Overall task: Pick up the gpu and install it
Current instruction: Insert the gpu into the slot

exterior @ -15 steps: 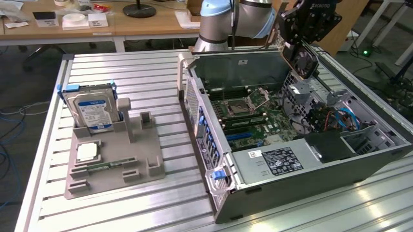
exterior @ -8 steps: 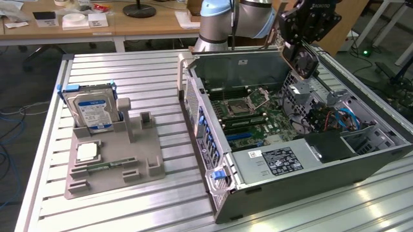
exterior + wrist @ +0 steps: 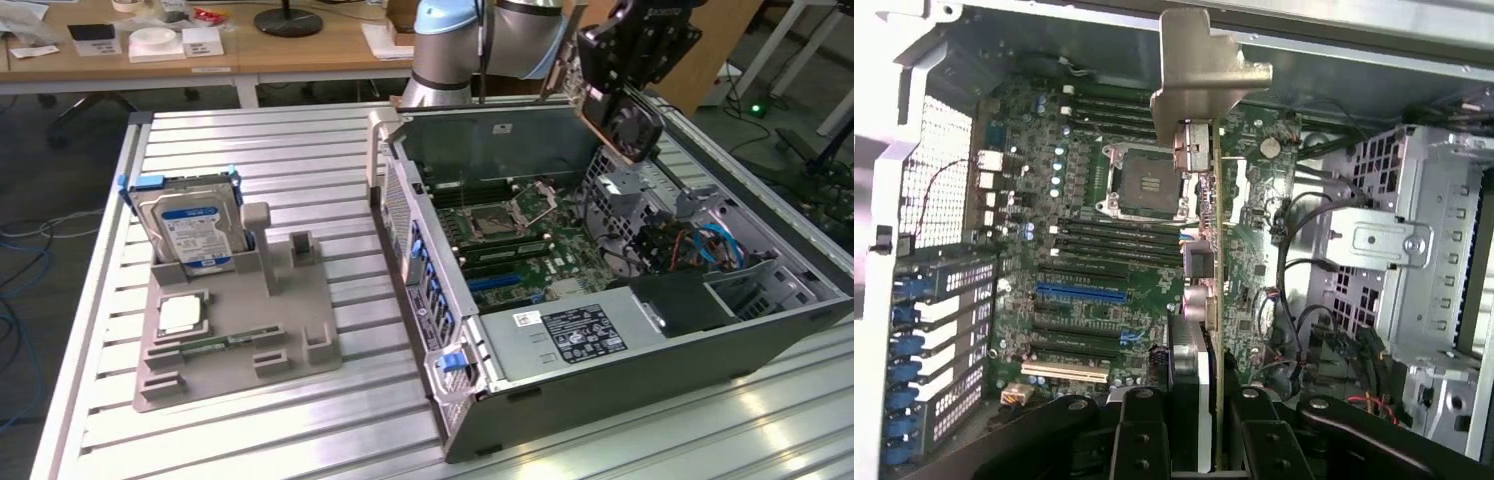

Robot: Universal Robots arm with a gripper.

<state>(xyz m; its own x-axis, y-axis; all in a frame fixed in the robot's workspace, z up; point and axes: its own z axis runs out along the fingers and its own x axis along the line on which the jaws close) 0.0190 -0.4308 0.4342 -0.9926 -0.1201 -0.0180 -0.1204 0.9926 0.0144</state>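
One graphics card (image 3: 625,118) hangs in the air over the far corner of the open computer case (image 3: 627,370), on the exterior view's right. We see it clamped between the two black fingers (image 3: 1141,432), which have closed to a narrow gap that matches the card's thickness. One finger presses on each flat side.

In the exterior view the card is tilted. Its black face with the round fan is turned toward us, and its lower edge is above the case's rim without touching it.

From the wrist we look along the card edge-on. It runs straight out from between the fingers, with its silver bracket (image 3: 1204,70) at the end farthest from them. The green motherboard (image 3: 1084,210) lies below, and the card is raised clear of it. A long blue slot (image 3: 1082,295) on the board lies off to one side of the card's edge, apart from it.

The case lies on its side on the ribbed metal table (image 3: 267,140) with its interior open upward. Well apart from it, toward the exterior view's left, a grey holder (image 3: 287,310) sits on the table. A silver hard drive (image 3: 194,225) with a blue label stands upright in it. A square processor chip (image 3: 180,315) lies flat on the holder in front of the drive, and a narrow green memory stick (image 3: 220,345) lies just beside the chip.
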